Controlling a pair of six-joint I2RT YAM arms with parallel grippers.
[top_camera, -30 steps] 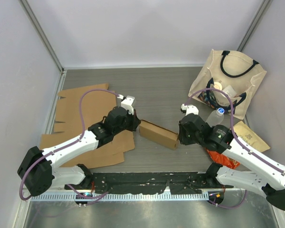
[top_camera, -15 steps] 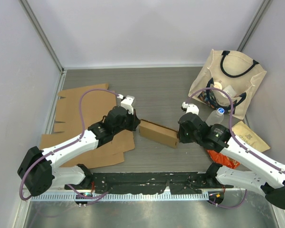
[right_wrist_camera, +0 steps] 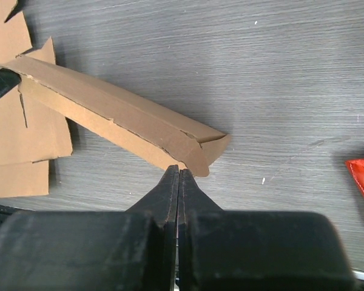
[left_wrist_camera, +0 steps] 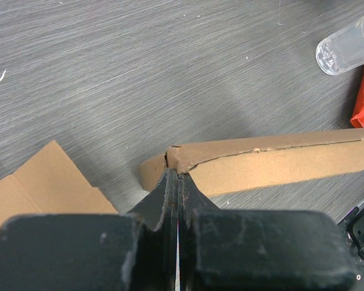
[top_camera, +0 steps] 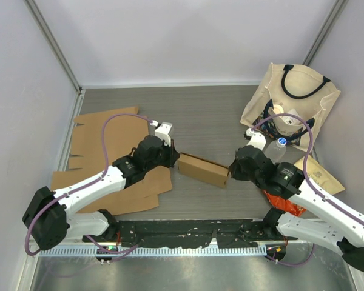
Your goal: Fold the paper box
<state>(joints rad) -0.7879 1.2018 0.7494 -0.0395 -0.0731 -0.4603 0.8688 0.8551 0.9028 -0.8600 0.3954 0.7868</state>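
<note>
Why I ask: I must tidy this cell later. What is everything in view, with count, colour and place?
paper box: one, brown, mid-table between the claws
cardboard sheets: several, brown, flat at the left, partly under the left arm
tote bag: one, beige with dark handles, far right corner
bottle: one, clear with a blue cap, beside the bag
packet: one, red, under the right arm
pouch: one, tan, right edge
table: one, grey
left claw: one, black, shut, at the box's left end
right claw: one, black, shut, at the box's right end
</note>
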